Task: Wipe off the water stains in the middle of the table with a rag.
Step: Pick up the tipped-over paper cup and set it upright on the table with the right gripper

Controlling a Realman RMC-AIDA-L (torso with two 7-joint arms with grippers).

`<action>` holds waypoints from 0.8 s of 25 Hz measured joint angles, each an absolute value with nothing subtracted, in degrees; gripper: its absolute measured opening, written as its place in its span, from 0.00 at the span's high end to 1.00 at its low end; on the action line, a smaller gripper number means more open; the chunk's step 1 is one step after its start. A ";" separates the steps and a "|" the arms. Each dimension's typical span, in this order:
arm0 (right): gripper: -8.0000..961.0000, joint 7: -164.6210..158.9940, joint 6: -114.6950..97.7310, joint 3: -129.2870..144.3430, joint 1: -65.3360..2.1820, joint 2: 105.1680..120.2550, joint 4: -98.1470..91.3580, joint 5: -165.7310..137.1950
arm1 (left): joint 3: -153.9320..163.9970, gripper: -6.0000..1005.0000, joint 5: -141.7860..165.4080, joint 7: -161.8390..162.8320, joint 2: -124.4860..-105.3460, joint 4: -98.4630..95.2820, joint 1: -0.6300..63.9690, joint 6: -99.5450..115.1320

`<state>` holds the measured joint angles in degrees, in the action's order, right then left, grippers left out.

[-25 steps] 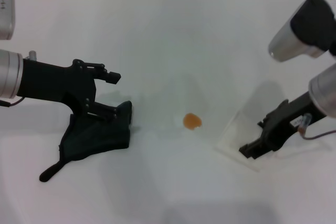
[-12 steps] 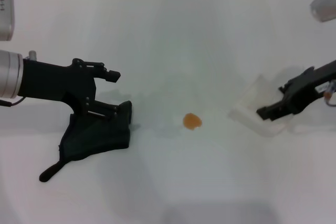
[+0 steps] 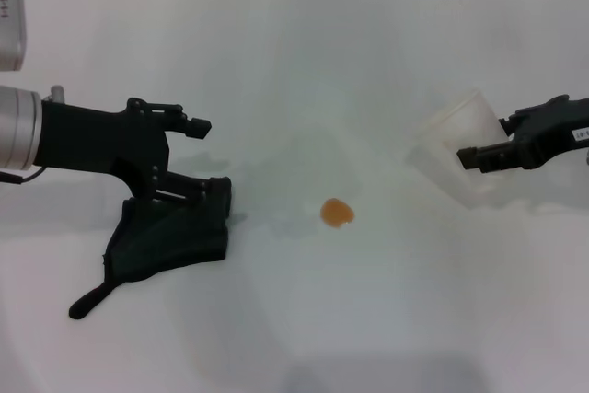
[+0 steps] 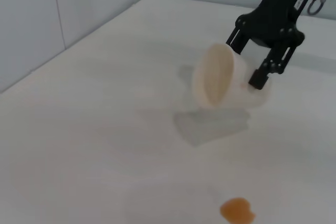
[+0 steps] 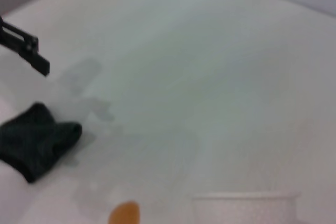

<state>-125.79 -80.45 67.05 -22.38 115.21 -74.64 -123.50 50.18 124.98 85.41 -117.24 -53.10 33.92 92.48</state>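
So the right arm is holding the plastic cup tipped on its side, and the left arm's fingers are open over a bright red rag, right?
Not quite: the rag is very dark green-black, not bright red, as the head view shows. The rest holds: the right gripper grips the tipped plastic cup, and the left gripper has its fingers open over the rag.

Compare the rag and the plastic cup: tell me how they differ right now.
The rag is a very dark, limp cloth lying flat on the table; the plastic cup is whitish, translucent and rigid. The rag lies at the robot's left under the left gripper, whose jaws are spread with the lower finger well above the cloth; the cup is held tilted at the right, gripped by the right gripper. Both sit beside the orange-brown stain, neither touching it.
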 joint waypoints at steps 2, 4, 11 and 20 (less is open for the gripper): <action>0.32 -119.03 -78.75 64.17 -21.10 115.16 -70.31 -117.84 | 49.47 0.15 124.80 85.56 -117.34 -53.08 34.16 92.41; 0.32 -117.25 -78.52 63.40 -20.82 115.15 -69.19 -116.40 | 49.26 0.15 124.77 85.65 -117.36 -53.08 34.24 92.40; 0.32 -103.54 -77.04 58.58 -19.47 115.12 -59.75 -106.77 | 48.90 0.15 123.98 85.81 -117.39 -53.08 34.57 92.06; 0.32 -87.49 -74.57 55.65 -19.58 115.05 -47.31 -98.04 | 48.94 0.15 123.72 85.84 -117.51 -53.08 34.54 91.66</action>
